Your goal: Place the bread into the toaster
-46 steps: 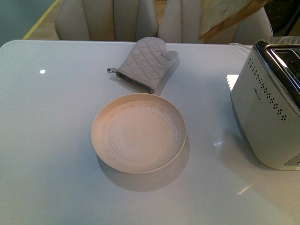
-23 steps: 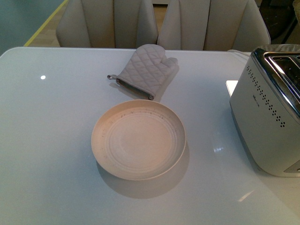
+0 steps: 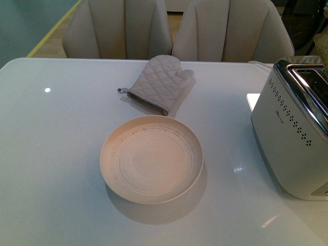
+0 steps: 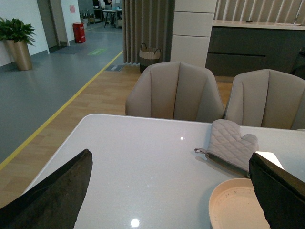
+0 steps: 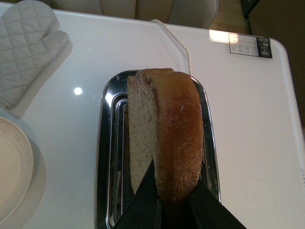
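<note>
In the right wrist view my right gripper (image 5: 172,193) is shut on the bread (image 5: 167,129), a slice with a pale speckled crumb and a brown crust, held on edge. The slice hangs just above the chrome slotted top of the toaster (image 5: 107,143), lined up along the slots. In the front view the white toaster (image 3: 287,133) stands at the right edge of the table, and a tan sliver of the bread (image 3: 324,50) shows above it. My left gripper (image 4: 169,191) is open and empty over the table, its dark fingers (image 4: 57,191) wide apart.
A beige plate (image 3: 115,154) lies empty in the middle of the white table. A quilted oven mitt (image 3: 160,82) lies behind it. Two padded chairs (image 3: 123,31) stand at the far edge. The toaster's white cord (image 5: 183,45) runs back across the table.
The bread has moved from the top of the front view to the right, over the toaster. The front view has tilted, so the table sits lower in the picture.
</note>
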